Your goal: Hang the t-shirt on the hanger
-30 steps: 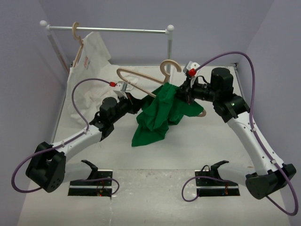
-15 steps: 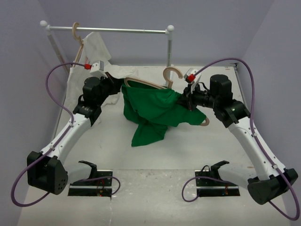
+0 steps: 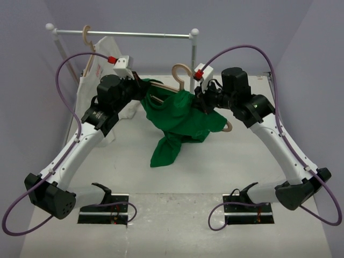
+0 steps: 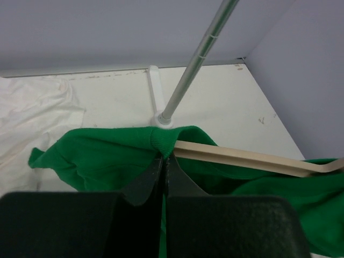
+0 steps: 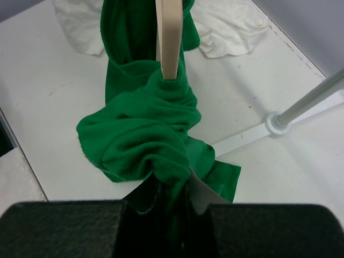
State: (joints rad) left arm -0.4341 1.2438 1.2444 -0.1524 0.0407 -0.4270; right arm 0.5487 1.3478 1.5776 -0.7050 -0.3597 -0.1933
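Step in hand: dressing the hanger. The shirt is part-way on, not seated.

Left gripper [image 4: 163,161]: jaws pressed together on a ribbed edge of the plain bright green cloth t-shirt [image 3: 180,115], with no gap between the fingers. 1 arm of the pale tan wooden triangular hanger [image 4: 242,157] emerges from the cloth just right of the fingertips and runs off to the right. Beyond the fingertips is the base of the thin metal rack post [image 4: 199,59]. Far to their left, a crumpled white shirt [image 4: 32,115] lies on the white table [image 3: 177,215].

Right gripper [image 5: 172,180]: clamped on a thick bunch of green cloth. Straight ahead of its fingers the hanger's other arm enters a ribbed opening of the t-shirt. Cannot tell whether the fingers also pinch wood under the cloth.

Top view: both grippers are raised with the hanger held off the table between them, its hook standing clear of the cloth. 1 wooden tip pokes out below the right gripper. Most of the t-shirt hangs bunched below the hanger, and its lowest fold reaches the table.

Judgement: the hanger is inside the shirt, but the shoulders are not spread over its 2 arms. The next move likely calls for drawing the cloth apart along the arms, the left gripper pulling its edge outward past the arm's end while the right steadies.

Risk: the hanger may twist or slip, since it seems to be carried mainly by cloth.
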